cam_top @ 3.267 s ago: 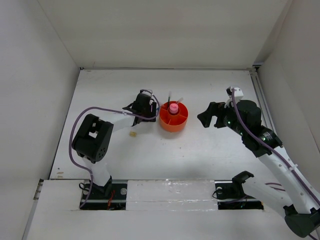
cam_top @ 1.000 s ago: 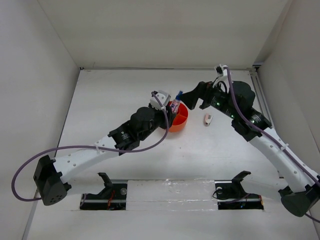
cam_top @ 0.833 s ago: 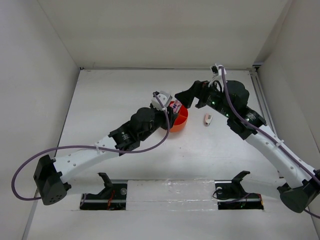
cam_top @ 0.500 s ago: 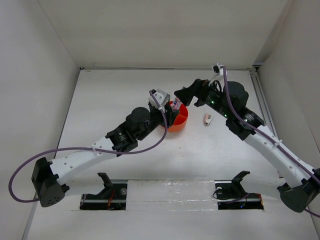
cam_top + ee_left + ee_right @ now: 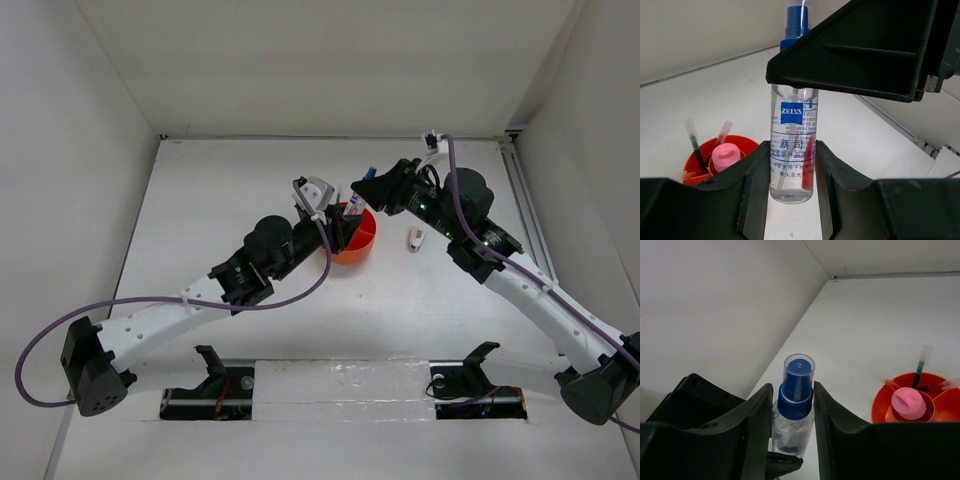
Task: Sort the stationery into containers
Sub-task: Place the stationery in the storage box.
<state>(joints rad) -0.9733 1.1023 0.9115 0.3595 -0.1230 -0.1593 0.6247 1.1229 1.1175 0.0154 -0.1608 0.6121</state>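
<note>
A clear spray bottle [image 5: 792, 150] with a blue cap [image 5: 796, 390] stands upright above the table beside the round orange organiser [image 5: 366, 238]. My left gripper [image 5: 792, 167] is shut on the bottle's lower body. My right gripper [image 5: 793, 405] comes from the other side, and its jaws close round the blue collar under the cap. In the top view the two grippers [image 5: 340, 222] [image 5: 370, 186] meet over the organiser's far rim. The organiser [image 5: 881, 405] holds a pink tube [image 5: 910, 403] in its central cup and thin pens [image 5: 693, 140] in outer compartments.
A small white and pink eraser [image 5: 416, 238] lies on the table to the right of the organiser, under my right forearm. White walls enclose the table at the back and on both sides.
My right gripper has moved in over the bottle's cap and closed from wide open onto the collar. My left gripper has closed on the bottle, lifted it and shifted right.
</note>
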